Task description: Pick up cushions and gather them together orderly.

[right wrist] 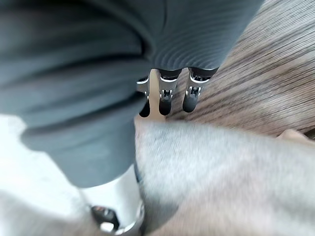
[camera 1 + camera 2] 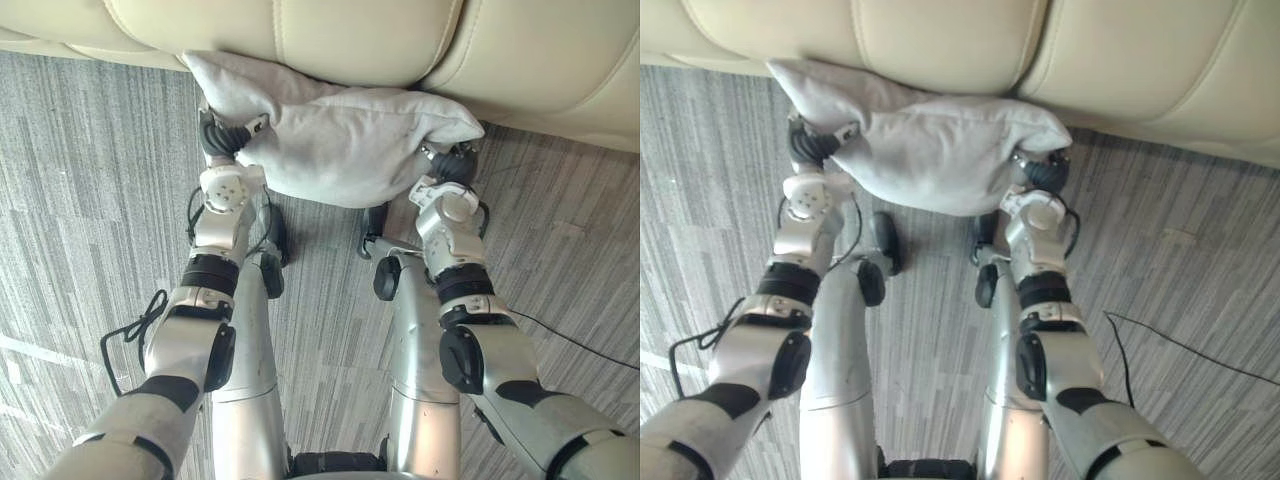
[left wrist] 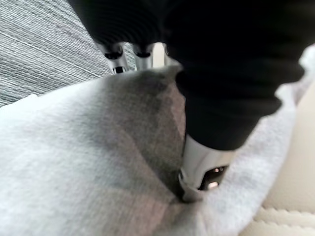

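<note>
A light grey cushion (image 2: 340,140) is lengthwise between my two hands, just in front of the cream sofa (image 2: 350,35), with its far corner touching the sofa's front edge. My left hand (image 2: 222,135) is closing on the cushion's left end. In the left wrist view its thumb (image 3: 199,167) presses into the cloth (image 3: 74,162) and its fingers (image 3: 125,54) go round the back. My right hand (image 2: 452,162) is still closing on the right end. There the thumb (image 1: 118,206) is on one side of the fabric (image 1: 221,177) and the fingers (image 1: 167,93) are on the other side.
The sofa's cream leather seat runs across the whole far side. Grey striped wood-look floor (image 2: 90,200) spreads to both sides and below the cushion.
</note>
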`<state>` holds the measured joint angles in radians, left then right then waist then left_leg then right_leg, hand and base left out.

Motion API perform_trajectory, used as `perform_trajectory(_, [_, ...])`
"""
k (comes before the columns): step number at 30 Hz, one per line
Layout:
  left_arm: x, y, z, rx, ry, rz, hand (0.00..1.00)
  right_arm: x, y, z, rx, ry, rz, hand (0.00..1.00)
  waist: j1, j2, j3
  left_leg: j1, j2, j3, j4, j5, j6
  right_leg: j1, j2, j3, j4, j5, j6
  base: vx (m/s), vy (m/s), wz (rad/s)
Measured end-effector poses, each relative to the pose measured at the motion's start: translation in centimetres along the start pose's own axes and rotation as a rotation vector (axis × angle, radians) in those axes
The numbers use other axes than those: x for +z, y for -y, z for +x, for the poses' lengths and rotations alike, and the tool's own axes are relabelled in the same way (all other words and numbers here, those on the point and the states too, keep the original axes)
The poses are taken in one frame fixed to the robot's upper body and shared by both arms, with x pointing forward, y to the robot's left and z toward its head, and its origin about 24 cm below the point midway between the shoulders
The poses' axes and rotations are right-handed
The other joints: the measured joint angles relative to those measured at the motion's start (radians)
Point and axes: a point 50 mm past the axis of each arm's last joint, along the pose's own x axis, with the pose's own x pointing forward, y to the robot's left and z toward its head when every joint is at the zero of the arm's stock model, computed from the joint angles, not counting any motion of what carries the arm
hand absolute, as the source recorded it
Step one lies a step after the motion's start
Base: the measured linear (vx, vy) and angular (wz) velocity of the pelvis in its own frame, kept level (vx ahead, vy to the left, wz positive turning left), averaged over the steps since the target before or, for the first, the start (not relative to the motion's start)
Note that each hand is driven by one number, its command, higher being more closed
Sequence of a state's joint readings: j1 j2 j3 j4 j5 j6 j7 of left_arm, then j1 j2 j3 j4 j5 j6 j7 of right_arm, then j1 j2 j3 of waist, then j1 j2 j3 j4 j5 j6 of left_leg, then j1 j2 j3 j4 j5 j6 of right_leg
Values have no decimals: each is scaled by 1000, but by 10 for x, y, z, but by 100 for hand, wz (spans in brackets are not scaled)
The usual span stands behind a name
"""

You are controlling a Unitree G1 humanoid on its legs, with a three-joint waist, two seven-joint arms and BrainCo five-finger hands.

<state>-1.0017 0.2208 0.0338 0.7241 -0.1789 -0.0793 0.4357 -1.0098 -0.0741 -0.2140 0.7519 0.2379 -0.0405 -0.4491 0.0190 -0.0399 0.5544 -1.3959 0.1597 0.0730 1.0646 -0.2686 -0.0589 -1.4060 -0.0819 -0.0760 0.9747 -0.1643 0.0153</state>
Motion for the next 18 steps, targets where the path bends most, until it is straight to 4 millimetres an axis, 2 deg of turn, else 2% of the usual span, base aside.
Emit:
perform_trajectory(7, [1,0,-1,21,-1,-8,100,-4,-3,-9,45,29,-49,100,-9,0,0,11,2,-5,-2,8,-9,7,1,-6,9,7,-11,-9,0,2])
perform_trajectory(10, [-6,-1,-8,9,0,6,100,-16,2,-18,66,24,-79,100,-15,-1,-1,67,5,-4,-14,8,-10,64,4,-8,-8,8,-13,-29,11,-3])
perform_trajectory(13, [-21,0,-29,-41,6,24,100,-33,16,-37,85,36,-82,100,-17,-1,-4,208,8,0,-72,11,-16,207,15,-10,-80,10,-13,-82,8,-8])
perform_trajectory(16, [-27,2,-43,-77,14,11,100,-41,30,-50,83,43,-66,100,-18,-1,-5,317,6,8,-140,21,-20,315,17,-12,-148,25,-9,-71,-14,-3])
perform_trajectory(18, [-42,5,-67,-122,0,1,100,-53,46,-69,67,28,-53,100,-15,-2,-11,458,2,22,-228,26,-22,451,22,-13,-243,35,-12,-5,-24,-14])
